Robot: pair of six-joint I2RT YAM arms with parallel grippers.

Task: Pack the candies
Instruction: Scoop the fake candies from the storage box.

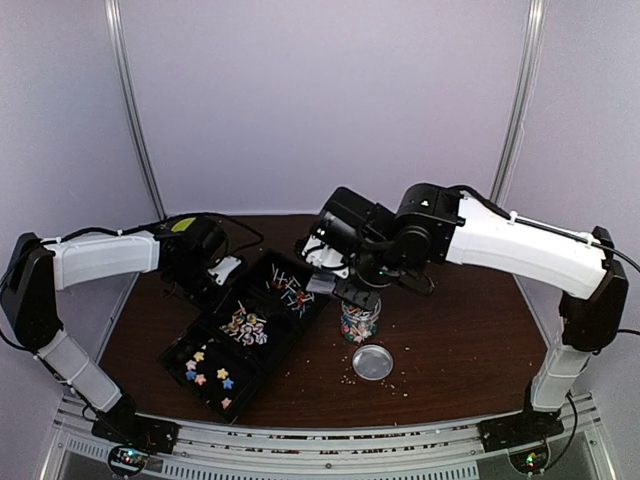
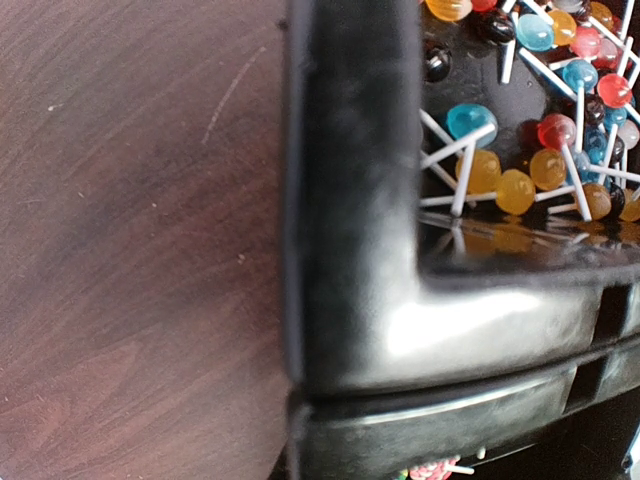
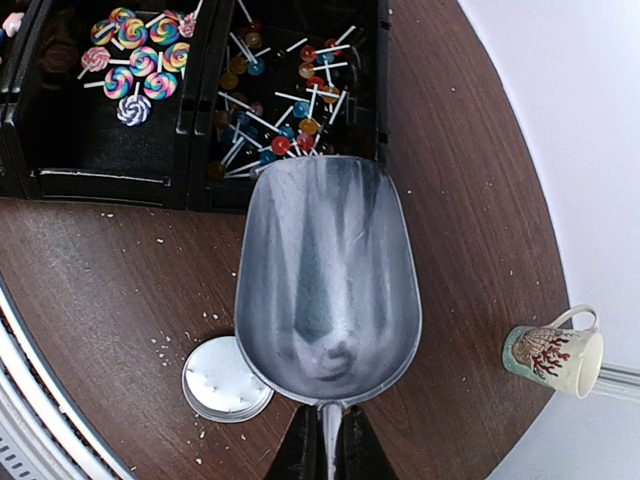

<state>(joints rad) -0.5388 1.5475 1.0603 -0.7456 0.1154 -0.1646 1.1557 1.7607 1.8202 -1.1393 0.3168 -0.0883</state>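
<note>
A small glass jar of multicoloured candies stands mid-table, with its round lid lying flat in front of it. My right gripper is shut on the thin handle of an empty metal scoop. The scoop hangs over the table and hides the jar in the right wrist view. Its tip points at the black compartment tray. My left gripper is at the tray's far-left edge. In the left wrist view its fingers are hidden and the tray's corner fills only the right side of the frame.
The tray holds ball lollipops, swirl lollipops and star sweets. A patterned mug stands upright near the table's right edge. The lid lies in front and to the right of the scoop. Pale crumbs dot the wood round it.
</note>
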